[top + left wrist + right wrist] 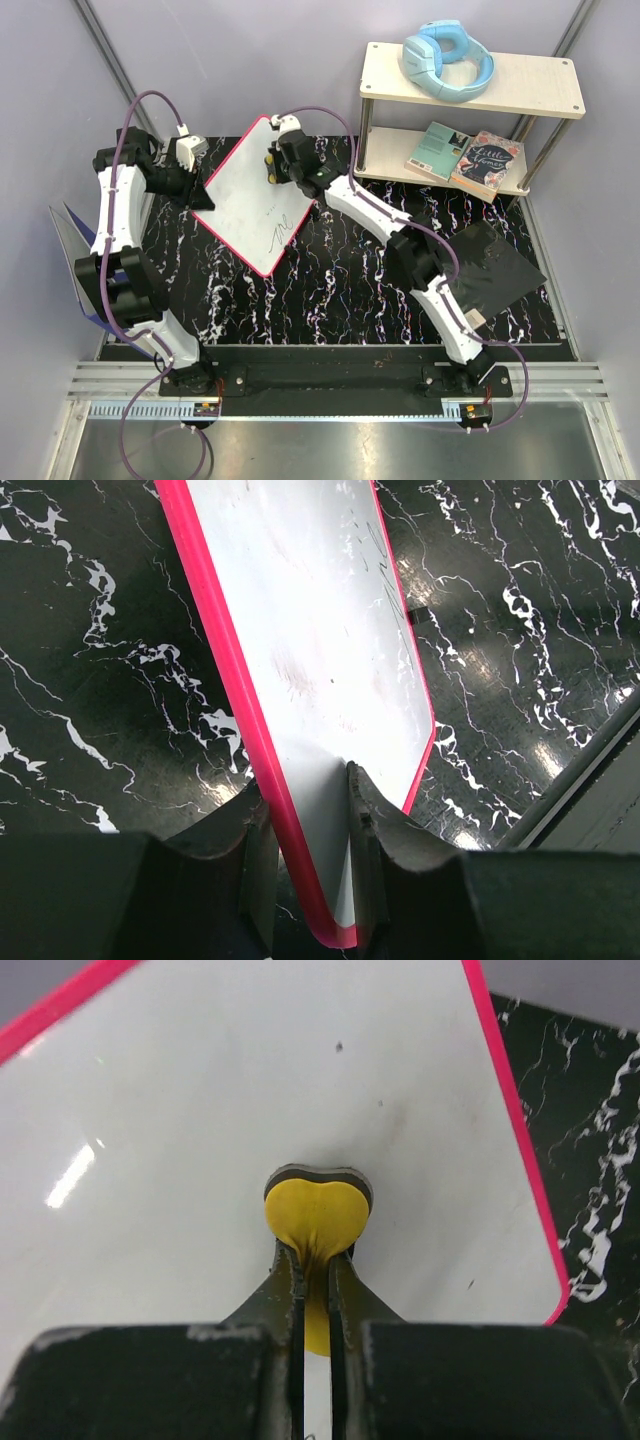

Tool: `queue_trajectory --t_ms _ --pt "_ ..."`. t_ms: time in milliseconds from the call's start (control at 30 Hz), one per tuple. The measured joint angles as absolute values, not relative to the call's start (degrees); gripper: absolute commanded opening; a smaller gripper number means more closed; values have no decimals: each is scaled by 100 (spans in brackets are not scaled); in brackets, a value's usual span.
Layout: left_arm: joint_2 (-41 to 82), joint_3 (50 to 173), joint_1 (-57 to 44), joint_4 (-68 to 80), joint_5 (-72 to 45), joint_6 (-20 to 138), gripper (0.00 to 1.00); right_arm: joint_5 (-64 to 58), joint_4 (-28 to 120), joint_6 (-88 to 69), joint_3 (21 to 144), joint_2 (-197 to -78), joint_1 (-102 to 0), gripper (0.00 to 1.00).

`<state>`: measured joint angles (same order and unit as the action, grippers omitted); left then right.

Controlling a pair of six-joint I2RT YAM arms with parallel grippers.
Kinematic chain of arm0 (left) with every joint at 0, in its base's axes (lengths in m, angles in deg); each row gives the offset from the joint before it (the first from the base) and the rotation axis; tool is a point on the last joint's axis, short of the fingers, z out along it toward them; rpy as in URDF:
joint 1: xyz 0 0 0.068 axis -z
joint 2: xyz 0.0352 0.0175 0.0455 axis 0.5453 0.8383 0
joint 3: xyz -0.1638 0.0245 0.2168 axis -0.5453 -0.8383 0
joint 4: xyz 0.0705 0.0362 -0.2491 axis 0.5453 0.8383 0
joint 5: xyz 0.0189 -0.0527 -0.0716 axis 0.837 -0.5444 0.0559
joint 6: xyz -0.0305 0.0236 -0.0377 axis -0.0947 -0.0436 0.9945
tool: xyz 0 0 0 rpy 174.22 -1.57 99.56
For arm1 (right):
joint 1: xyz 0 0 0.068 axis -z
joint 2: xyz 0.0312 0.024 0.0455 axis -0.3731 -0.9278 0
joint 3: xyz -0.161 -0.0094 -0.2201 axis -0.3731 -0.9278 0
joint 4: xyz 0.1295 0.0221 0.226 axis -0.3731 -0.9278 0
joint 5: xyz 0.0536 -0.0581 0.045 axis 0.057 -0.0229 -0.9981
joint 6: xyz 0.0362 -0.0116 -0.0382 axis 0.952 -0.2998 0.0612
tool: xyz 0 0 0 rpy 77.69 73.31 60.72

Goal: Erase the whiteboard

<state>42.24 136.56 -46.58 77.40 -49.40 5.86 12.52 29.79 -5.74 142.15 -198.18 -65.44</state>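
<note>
My left fingers (pixel 362 810) clamp whiteboard (pixel 255 195) rim, propping it tilted off surface (pixel 330 290) for steady wiping. My right fingers (pixel 288 1280) pinch yellow heart eraser (pixel 318 1210) flat against board; scribble nearer me not yet wiped.

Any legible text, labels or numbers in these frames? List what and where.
No text can be read for certain.
whiteboard: dark handwritten scribble, not legible as words.
teal book: cover print too small.
dark floral book: ornate title, too blurred.
</note>
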Motion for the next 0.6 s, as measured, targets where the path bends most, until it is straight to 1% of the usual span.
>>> queue_trajectory --t_ms 367,500,600 --pt "4238 13656 -4641 7660 -4857 616 0 931 3722 440 11465 -18659 -6566 0" --pt "4248 13656 -4643 7642 -4850 669 0 948 3928 473 10936 -18456 -6699 0" --pt "4253 13658 -4643 7633 -4826 695 0 990 3914 418 10792 -18371 -6878 0"
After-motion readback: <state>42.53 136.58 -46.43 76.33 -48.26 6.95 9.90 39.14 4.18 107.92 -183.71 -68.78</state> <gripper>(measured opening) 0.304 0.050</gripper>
